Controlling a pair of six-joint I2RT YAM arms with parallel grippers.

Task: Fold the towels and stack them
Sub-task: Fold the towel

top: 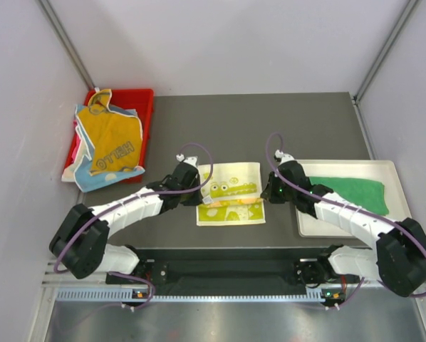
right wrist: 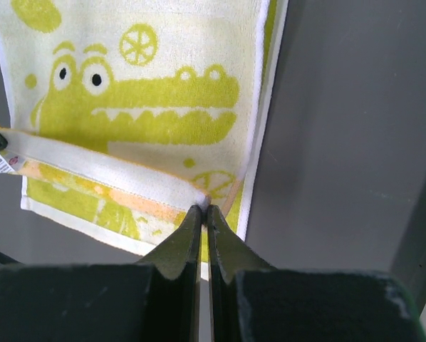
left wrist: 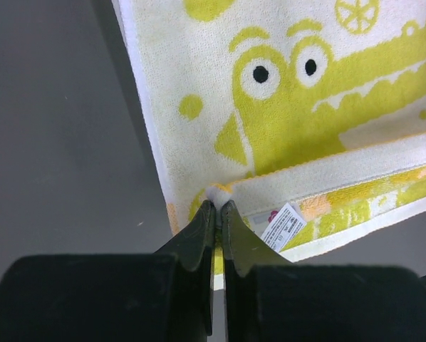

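A yellow pastel towel [top: 231, 187] with a green crocodile print lies on the dark table between the two arms. My left gripper [left wrist: 219, 204] is shut on its near left corner. My right gripper [right wrist: 204, 206] is shut on its near right corner. The near edge is lifted and turned over the towel [left wrist: 284, 128], so its pale underside and a white label [left wrist: 283, 224] show as a strip across the towel [right wrist: 142, 100]. A green towel [top: 352, 192] lies folded on the white tray [top: 341, 169]. An orange-yellow "HELLO" towel [top: 113, 142] lies over a light blue towel [top: 92, 182] in the red bin [top: 143, 107].
The red bin stands at the far left of the table, its towels hanging over its near edge. The white tray lies at the right, close to my right arm. Grey walls close in the table at the back and both sides.
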